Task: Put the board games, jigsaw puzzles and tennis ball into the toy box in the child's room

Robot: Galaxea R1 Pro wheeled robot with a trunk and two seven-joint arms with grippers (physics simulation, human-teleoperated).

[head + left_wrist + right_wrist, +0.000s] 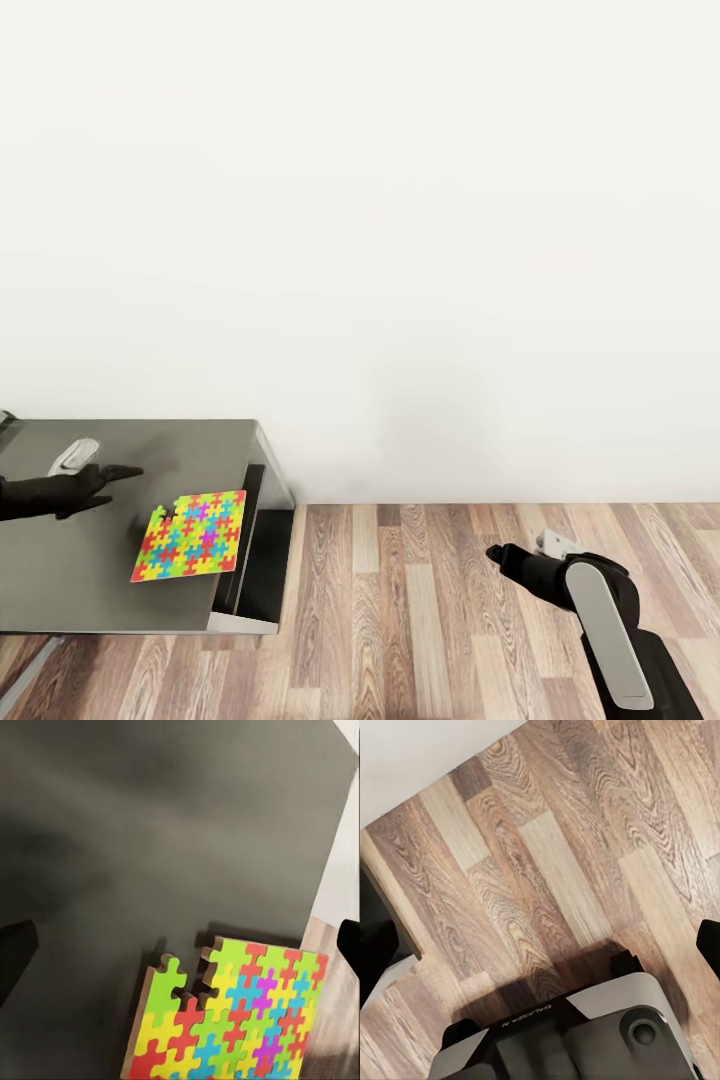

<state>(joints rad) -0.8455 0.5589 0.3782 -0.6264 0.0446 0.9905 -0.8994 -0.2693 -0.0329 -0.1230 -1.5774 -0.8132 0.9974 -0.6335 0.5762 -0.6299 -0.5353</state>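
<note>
Head view. A long grey desk [60,520] stands against a plain white wall [400,200], its right end bearing a dark open shelf unit [262,545] above a wood-plank floor [420,610]. A thin flat square jigsaw puzzle [192,535], patterned in interlocking yellow, green, red, blue and pink pieces, lies flat on the desk top near its right front corner, slightly rotated relative to the desk edge. The black left claw [112,478] reaches in from the left edge of the view and hangs over the desk just beside the puzzle's far left corner, without touching it; one dark finger points toward the puzzle. The right arm, black with light-grey shell panels, extends over the floor well apart from the desk, its right claw [497,552] pointing left; whether its fingers are apart or together cannot be told here.

Left wrist view. The jigsaw puzzle [232,1016] lies on the dark desk surface [150,832], one piece missing along its edge, exposing the dark desk. The two dark fingertips [15,952] sit at opposite margins, widely apart, with nothing between them.

Right wrist view. The fingertips [376,949] likewise stand widely apart at opposite margins over the plank floor [570,855], above a grey-and-black part of the robot's body [577,1035].
</note>
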